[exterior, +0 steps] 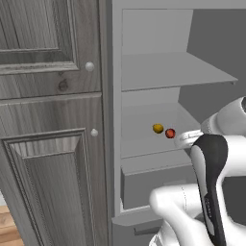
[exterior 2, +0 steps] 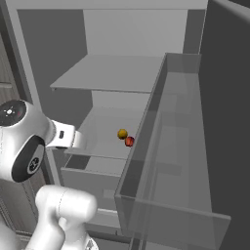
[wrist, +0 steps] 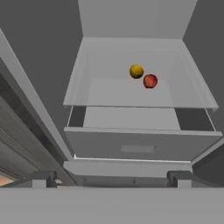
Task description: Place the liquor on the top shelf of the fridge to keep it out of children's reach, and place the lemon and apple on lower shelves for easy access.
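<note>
The lemon (wrist: 136,71) and the apple (wrist: 150,81) sit just beside each other on a lower shelf (wrist: 131,94) of the open fridge (exterior: 115,144), above the grey drawer box (wrist: 140,146). The fingers (wrist: 43,179) stand spread wide and empty, well apart from the fruit.

Left of us we see wood-grain grey cupboards (exterior: 48,120), an upper door above a taller lower door, each with a round pale knob (exterior: 89,66). A patch of wooden floor (exterior: 7,226) lies below.

Rendered kitchen before you, open fridge (exterior: 115,144) with grey shelves, wood-grain cupboards (exterior: 48,120), perhaps wooden flooring (exterior: 7,226)
</note>
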Robot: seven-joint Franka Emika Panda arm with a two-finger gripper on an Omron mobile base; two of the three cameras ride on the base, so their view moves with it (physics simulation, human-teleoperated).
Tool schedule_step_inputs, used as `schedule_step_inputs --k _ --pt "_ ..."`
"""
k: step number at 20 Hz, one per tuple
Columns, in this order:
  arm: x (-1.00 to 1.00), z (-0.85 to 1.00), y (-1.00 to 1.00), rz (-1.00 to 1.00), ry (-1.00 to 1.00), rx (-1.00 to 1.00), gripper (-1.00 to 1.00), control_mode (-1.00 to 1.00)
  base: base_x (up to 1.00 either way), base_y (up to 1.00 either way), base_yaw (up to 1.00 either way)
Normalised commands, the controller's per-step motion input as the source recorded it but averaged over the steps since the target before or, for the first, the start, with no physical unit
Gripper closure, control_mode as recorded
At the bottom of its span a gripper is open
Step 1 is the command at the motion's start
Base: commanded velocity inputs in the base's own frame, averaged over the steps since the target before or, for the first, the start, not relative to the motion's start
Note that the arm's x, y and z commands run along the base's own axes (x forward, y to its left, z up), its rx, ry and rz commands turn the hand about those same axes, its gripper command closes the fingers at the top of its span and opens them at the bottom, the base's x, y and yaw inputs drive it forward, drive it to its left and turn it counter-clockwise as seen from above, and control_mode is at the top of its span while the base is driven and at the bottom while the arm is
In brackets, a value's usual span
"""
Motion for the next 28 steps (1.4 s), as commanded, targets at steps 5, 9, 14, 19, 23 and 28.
schedule_step_inputs --k 5,9,14,19,23,28 --pt "-0.03 0.0 0.0 0.0 0.0 0.0 -1.0 -1.0 0.0 0.0 0.0" --pt "-0.02 0.0 0.0 0.0 0.0 0.0 -1.0 -1.0 0.0 0.0 0.0" --pt "-0.02 0.0 0.0 0.0 0.0 0.0 -1.0 1.0 -0.15 0.0 0.0" --pt "0.0 0.0 0.0 0.0 0.0 0.0 -1.0 1.0 -0.48 0.0 -0.01" --pt "0.0 0.0 0.0 0.0 0.0 0.0 -1.0 1.0 -0.65 0.0 -0.04" --pt "0.0 0.0 0.0 0.0 0.0 0.0 -1.0 1.0 -0.8 -0.04 -0.06"
